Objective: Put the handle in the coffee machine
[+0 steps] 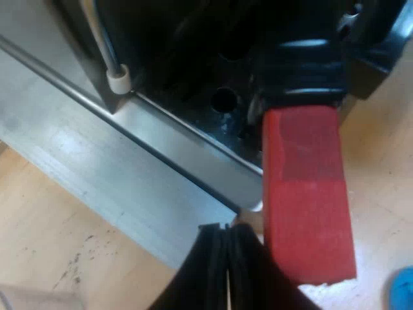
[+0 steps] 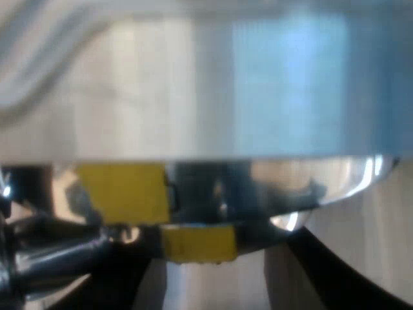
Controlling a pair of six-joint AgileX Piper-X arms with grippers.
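The left gripper (image 1: pixel 226 261) is hovering clenched on nothing, just beside the handle (image 1: pixel 306 200). The handle's red end is jutting out from the espresso machine (image 1: pixel 129 161) over the tabletop (image 1: pixel 51 219), and the holder's basket is lying hidden. The right gripper (image 2: pixel 206 287) is facing a shiny metal surface (image 2: pixel 206 97); I cannot tell its grip.

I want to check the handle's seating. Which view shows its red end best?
The left wrist view: the red end is close and whole, at the machine's front, beside the left gripper. The right wrist view faces shiny metal with yellow patches instead.
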